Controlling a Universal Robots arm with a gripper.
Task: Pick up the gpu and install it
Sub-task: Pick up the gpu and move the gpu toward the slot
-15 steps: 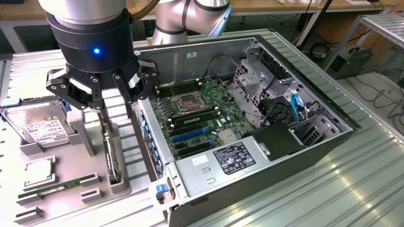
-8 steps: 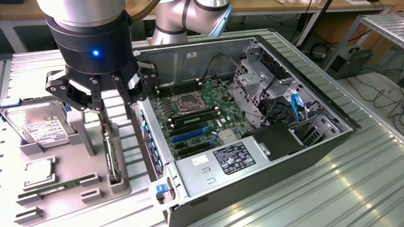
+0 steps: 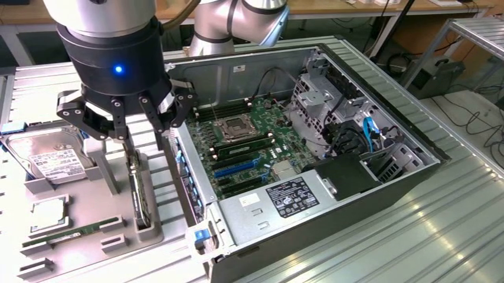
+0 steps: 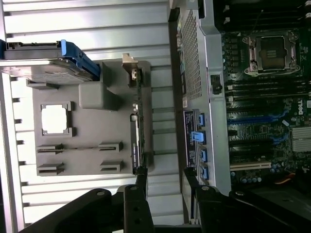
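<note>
Since the pincer (image 3: 138, 138) hangs just above the graphics card (image 3: 140, 197), what matters most to us is how the two line up. The fingers are spread only partway and have hold of nothing. Directly beneath them the card stands on its long edge in a slot of the grey tray (image 3: 110, 206), which sits on the ribbed metal counter (image 3: 378, 247). Its long axis runs along the side wall of the computer case (image 3: 228, 73), and the pincer hovers over the end farther from the exterior camera. In the wrist view, we see the card's thin edge falling in line with one finger (image 4: 141, 182) rather than with the gap between the fingers, so we judge the pincer sits a little toward the case. The card itself looks thin and dark edge-on, with a pale metal bracket at one end. Beyond it the case lies open on its side, the blue slots (image 3: 236, 168) on its board bare, with no card seated there.
</note>
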